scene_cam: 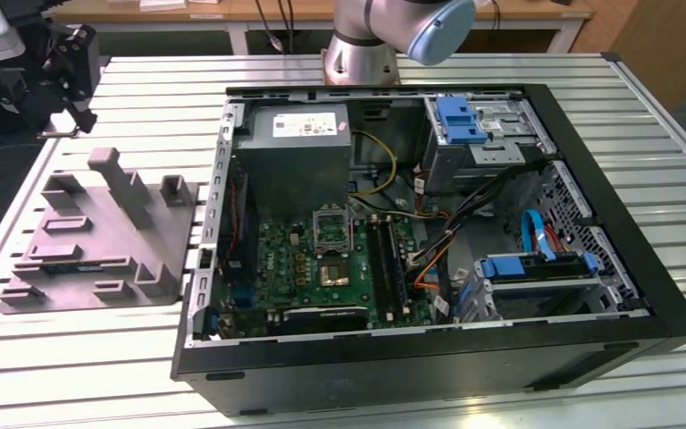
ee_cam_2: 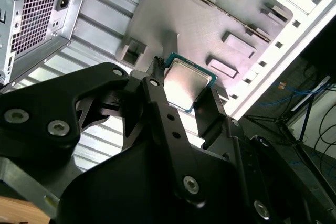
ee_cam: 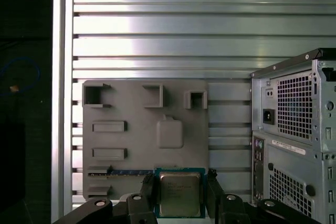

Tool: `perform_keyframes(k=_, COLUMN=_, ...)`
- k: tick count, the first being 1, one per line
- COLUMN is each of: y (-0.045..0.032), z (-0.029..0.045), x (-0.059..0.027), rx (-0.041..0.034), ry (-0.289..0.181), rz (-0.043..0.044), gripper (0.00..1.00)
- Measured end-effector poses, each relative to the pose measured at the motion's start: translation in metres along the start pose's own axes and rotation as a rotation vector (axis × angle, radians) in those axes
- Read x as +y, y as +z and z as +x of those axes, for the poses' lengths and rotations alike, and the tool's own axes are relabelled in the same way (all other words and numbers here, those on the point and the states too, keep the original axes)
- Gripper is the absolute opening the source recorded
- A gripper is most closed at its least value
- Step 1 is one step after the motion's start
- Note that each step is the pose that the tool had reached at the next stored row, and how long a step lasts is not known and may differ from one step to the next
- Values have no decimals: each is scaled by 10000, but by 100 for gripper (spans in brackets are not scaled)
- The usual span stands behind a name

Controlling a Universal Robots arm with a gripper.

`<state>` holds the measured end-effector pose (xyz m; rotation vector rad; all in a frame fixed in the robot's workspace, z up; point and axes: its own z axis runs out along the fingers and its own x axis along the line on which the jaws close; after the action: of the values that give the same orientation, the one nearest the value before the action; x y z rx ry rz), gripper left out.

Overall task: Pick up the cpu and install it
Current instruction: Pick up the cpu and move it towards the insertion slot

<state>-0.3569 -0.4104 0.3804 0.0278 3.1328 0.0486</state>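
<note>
The cpu (ee_cam: 179, 193) is a small square chip with a silvery metal top and a green rim, gripped at two opposite edges by my gripper (ee_cam: 180, 182), which is shut on it. In the second wrist view the cpu (ee_cam_2: 188, 84) sits tilted between the black fingers (ee_cam_2: 157, 77), with the gripper (ee_cam_2: 186, 85) held well above the grey moulded tray (ee_cam_2: 173, 14). In the exterior view the black gripper (scene_cam: 75, 67) hangs at the upper left, beyond the tray (scene_cam: 81, 259). The motherboard's socket (scene_cam: 335, 271) lies inside the open computer case (scene_cam: 439, 349).
The tray (ee_cam: 136, 129) lies on a slatted aluminium table (ee_cam: 157, 24), and the case's rear panel (ee_cam: 294, 145) stands close beside it. Cables, drive cages and a power supply (scene_cam: 296, 143) crowd the case. The arm's base (scene_cam: 361, 54) stands behind the case.
</note>
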Motion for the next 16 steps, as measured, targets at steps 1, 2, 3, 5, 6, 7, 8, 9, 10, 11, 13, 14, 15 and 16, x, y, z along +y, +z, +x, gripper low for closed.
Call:
perform_keyframes(k=1, y=0, z=-3, x=0, rx=1, ry=1, rz=1, gripper=47)
perform_keyframes(k=2, y=1, z=-8, x=0, rx=-1, ry=0, rz=0, gripper=47)
perform_keyframes(k=3, y=1, z=-10, x=0, rx=-1, ry=1, rz=0, gripper=47)
perform_keyframes(k=5, y=0, z=-17, x=0, rx=0, ry=0, rz=1, gripper=47)
perform_keyframes(k=6, y=1, z=-21, x=0, rx=0, ry=0, rz=0, gripper=47)
perform_keyframes(k=7, y=0, z=-25, x=0, rx=0, ry=1, rz=0, gripper=47)
perform_keyframes(k=8, y=1, z=-29, x=0, rx=0, ry=0, rz=0, gripper=47)
perform_keyframes(k=9, y=1, z=-32, x=0, rx=-1, ry=1, rz=-1, gripper=47)
perform_keyframes(k=10, y=1, z=-35, x=0, rx=0, ry=1, rz=0, gripper=47)
perform_keyframes(k=11, y=0, z=-39, x=0, rx=0, ry=0, rz=1, gripper=47)
perform_keyframes(k=13, y=1, z=-45, x=1, rx=0, ry=1, rz=0, gripper=47)
perform_keyframes(k=14, y=1, z=-48, x=1, rx=0, ry=1, rz=0, gripper=47)
perform_keyframes(k=15, y=1, z=-51, x=0, rx=-1, ry=0, rz=0, gripper=47)
perform_keyframes(k=16, y=1, z=-55, x=1, rx=0, ry=1, rz=0, gripper=47)
